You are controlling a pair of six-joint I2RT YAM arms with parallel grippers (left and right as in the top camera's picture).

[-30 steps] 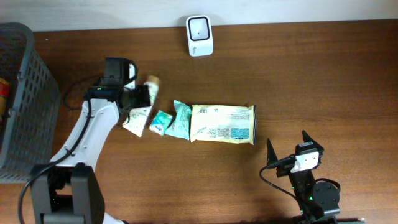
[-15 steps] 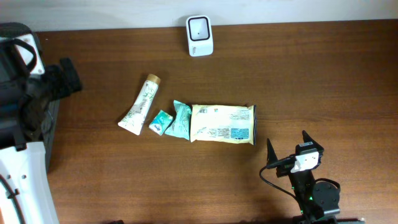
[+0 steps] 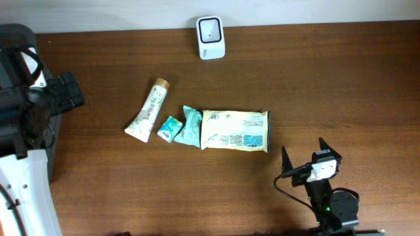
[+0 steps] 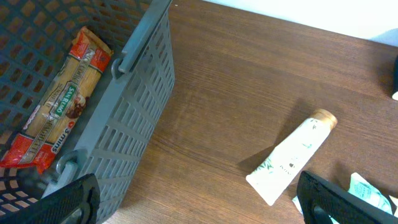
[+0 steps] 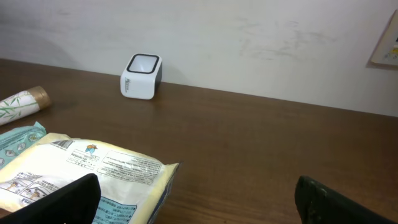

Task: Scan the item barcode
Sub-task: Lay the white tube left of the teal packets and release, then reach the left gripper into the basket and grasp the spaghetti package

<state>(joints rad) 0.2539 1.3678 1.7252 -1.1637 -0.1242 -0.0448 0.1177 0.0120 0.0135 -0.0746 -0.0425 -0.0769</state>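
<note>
A white barcode scanner point(image 3: 210, 29) stands at the table's far edge, also seen in the right wrist view point(image 5: 141, 76). Four items lie in a row mid-table: a white tube point(image 3: 147, 111) with a tan cap, a small teal box point(image 3: 170, 128), a teal pouch point(image 3: 190, 126) and a yellow packet point(image 3: 235, 130). My left gripper point(image 3: 69, 92) hangs open high at the left, over the basket's edge, holding nothing; the tube point(image 4: 292, 155) lies off to its right. My right gripper point(image 3: 303, 152) rests open near the front right, just right of the yellow packet point(image 5: 87, 174).
A grey plastic basket point(image 4: 134, 112) stands at the table's left end with a red pasta packet point(image 4: 59, 102) inside. The left arm hides most of the basket in the overhead view.
My left gripper opened over the white tube, then rose and swung left to the basket's edge. The tube stays on the table. The right arm has not moved.
</note>
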